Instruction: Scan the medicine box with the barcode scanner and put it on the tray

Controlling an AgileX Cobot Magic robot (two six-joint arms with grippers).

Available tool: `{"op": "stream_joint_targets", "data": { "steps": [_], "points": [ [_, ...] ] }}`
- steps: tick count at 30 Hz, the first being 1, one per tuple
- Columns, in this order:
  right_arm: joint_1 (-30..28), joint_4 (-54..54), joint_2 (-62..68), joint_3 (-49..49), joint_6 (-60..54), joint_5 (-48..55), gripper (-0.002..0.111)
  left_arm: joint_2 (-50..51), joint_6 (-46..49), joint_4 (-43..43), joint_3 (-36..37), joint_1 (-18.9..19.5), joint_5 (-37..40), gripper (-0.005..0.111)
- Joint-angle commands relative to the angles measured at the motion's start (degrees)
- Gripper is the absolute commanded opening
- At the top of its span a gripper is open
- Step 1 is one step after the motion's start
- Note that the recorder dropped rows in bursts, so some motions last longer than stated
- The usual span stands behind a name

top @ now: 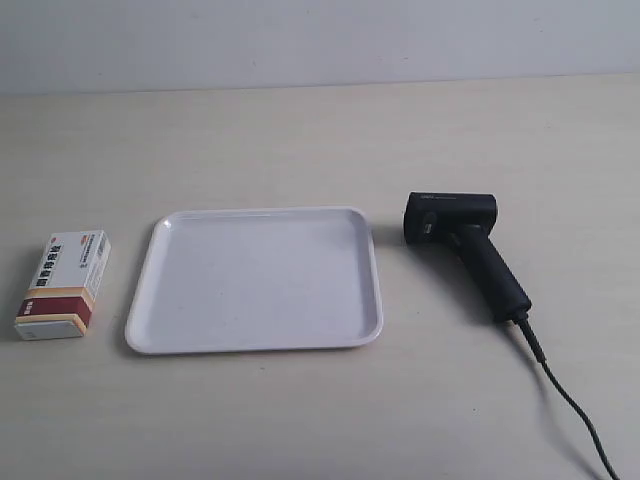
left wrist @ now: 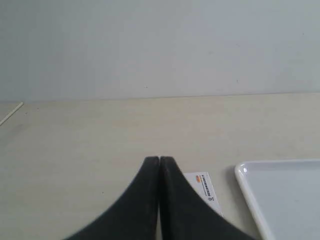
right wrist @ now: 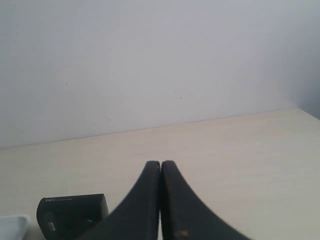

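On the pale surface point(top: 300, 410) the tray point(top: 150, 305) lies flat with nothing on it. The box point(top: 64, 285) lies just beside one short side of it, apart from the rim; the scanner point(top: 462, 250) lies on its side near the opposite short side, its cable point(top: 565, 395) trailing off. The left pincer point(left wrist: 159, 159) is pressed closed and holds nothing, the box partly hidden behind it. The right pincer point(right wrist: 160, 163) is likewise closed and empty, the scanner's head beside it.
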Motion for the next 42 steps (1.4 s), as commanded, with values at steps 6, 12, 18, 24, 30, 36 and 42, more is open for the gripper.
{"op": "stream_joint_targets", "data": {
  "steps": [6, 12, 18, 24, 30, 36, 42],
  "points": [
    [-0.27, -0.23, -0.35, 0.26, -0.1, -0.1, 0.0, -0.36, 0.01, 0.25, -0.01, 0.14, -0.21, 0.003],
    [-0.27, -0.23, -0.35, 0.26, -0.1, -0.1, 0.0, -0.36, -1.53, -1.35, -0.01, 0.14, -2.5, 0.003],
    [-0.27, -0.08, -0.35, 0.26, -0.1, -0.1, 0.0, -0.36, -18.93, -5.76, -0.01, 0.14, -17.7, 0.003],
    [-0.27, 5.39, -0.35, 0.26, 3.57, -2.76, 0.0, -0.36, -18.33, -6.31, -0.01, 0.27, -38.32, 0.0],
    [-0.27, 8.5, -0.35, 0.02, 4.0, -4.14, 0.0, 15.97, 2.72, -20.5, -7.48, 0.92, -34.61, 0.0],
    [-0.27, 8.37, -0.35, -0.79, 4.0, -2.79, 0.0, 45.24, 3.23, -15.34, -15.44, 0.92, -25.66, 0.0],
    [-0.27, 8.37, -0.35, -0.79, 4.0, -2.79, 0.0, 70.22, 3.23, -11.27, -19.36, -1.04, -26.28, 0.02]
  ]
}}
